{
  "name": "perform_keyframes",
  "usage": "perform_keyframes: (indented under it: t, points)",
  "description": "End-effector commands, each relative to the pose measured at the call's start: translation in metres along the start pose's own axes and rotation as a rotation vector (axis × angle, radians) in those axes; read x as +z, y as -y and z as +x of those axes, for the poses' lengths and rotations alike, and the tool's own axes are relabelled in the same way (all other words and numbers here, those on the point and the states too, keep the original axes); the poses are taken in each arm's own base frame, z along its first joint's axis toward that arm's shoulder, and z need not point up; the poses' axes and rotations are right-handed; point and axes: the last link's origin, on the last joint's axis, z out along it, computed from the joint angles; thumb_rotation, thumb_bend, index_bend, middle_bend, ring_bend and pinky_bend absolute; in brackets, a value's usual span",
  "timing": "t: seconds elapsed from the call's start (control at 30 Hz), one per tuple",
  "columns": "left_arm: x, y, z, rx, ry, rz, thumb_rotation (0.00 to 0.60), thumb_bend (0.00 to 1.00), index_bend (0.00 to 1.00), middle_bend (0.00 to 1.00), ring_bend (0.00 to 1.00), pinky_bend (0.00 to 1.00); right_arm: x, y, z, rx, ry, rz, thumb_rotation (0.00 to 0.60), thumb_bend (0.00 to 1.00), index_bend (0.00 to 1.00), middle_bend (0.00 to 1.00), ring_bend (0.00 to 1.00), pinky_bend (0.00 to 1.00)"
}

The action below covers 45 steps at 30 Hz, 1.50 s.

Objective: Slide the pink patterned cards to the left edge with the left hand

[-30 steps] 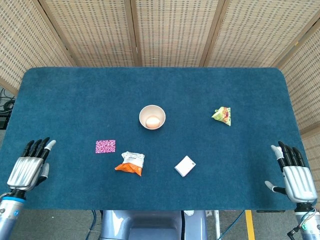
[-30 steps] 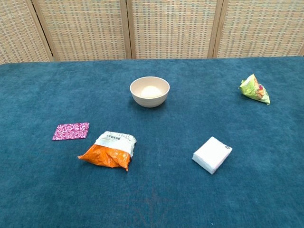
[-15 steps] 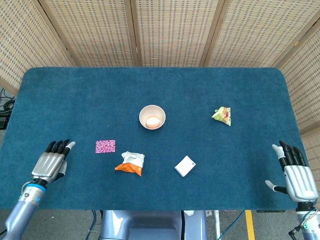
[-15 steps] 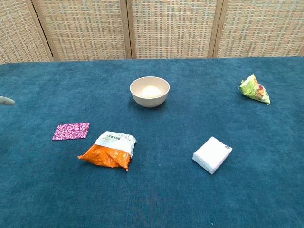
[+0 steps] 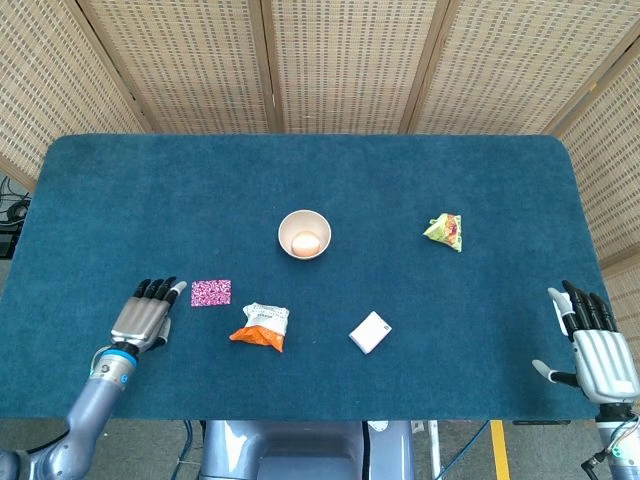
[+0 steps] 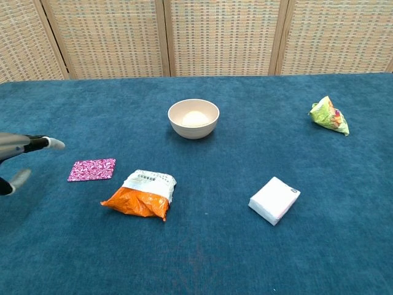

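The pink patterned cards (image 5: 211, 292), a flat magenta-and-white rectangle, are seen lying toward the table's (image 5: 120, 190) left edge; the left hand (image 5: 146, 314) is held released beside them.

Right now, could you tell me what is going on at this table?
The robot's left hand is open and hovers just left of the pink cards, not touching them, so the slide to the left edge has not begun. The right hand is open at the table's right edge, holding nothing. A bowl, an orange packet, a white box and a green packet lie untouched.
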Motion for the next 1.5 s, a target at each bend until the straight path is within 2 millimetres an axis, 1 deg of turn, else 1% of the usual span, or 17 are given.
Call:
perform_keyframes:
  t: [0.03, 0.2, 0.43, 0.93, 1.17, 1.3, 1.5]
  points:
    - [0.014, -0.019, 0.002, 0.02, 0.018, 0.009, 0.6, 0.71, 0.0, 0.0, 0.0, 0.0, 0.0, -0.001, 0.0, 0.003, 0.003, 0.003, 0.6, 0.05, 0.0, 0.0, 0.0, 0.0]
    - [0.021, -0.036, -0.002, 0.051, 0.045, 0.004, 0.6, 0.71, 0.0, 0.0, 0.0, 0.0, 0.001, -0.001, 0.001, 0.01, 0.005, 0.006, 0.6, 0.05, 0.0, 0.0, 0.0, 0.0]
    - [0.027, -0.053, -0.007, 0.07, 0.058, 0.001, 0.6, 0.71, 0.0, 0.0, 0.0, 0.0, 0.001, -0.003, 0.002, 0.024, 0.006, 0.003, 0.6, 0.05, 0.0, 0.0, 0.0, 0.0]
    - [0.034, -0.068, -0.018, 0.101, 0.084, 0.001, 0.6, 0.71, 0.0, 0.0, 0.0, 0.0, 0.001, -0.005, 0.004, 0.04, 0.007, 0.0, 0.6, 0.05, 0.0, 0.0, 0.0, 0.0]
    - [0.035, -0.062, -0.023, 0.124, 0.099, 0.02, 0.6, 0.71, 0.0, 0.0, 0.0, 0.0, 0.001, -0.005, 0.004, 0.04, 0.004, 0.001, 0.6, 0.05, 0.0, 0.0, 0.0, 0.0]
    - [0.035, -0.054, -0.025, 0.139, 0.102, 0.037, 0.6, 0.71, 0.0, 0.0, 0.0, 0.0, 0.0, -0.005, 0.005, 0.041, -0.002, 0.002, 0.6, 0.05, 0.0, 0.0, 0.0, 0.0]
    - [0.032, -0.034, -0.03, 0.15, 0.115, 0.075, 0.6, 0.71, 0.0, 0.0, 0.0, 0.0, 0.0, -0.006, 0.007, 0.045, -0.008, -0.001, 0.6, 0.05, 0.0, 0.0, 0.0, 0.0]
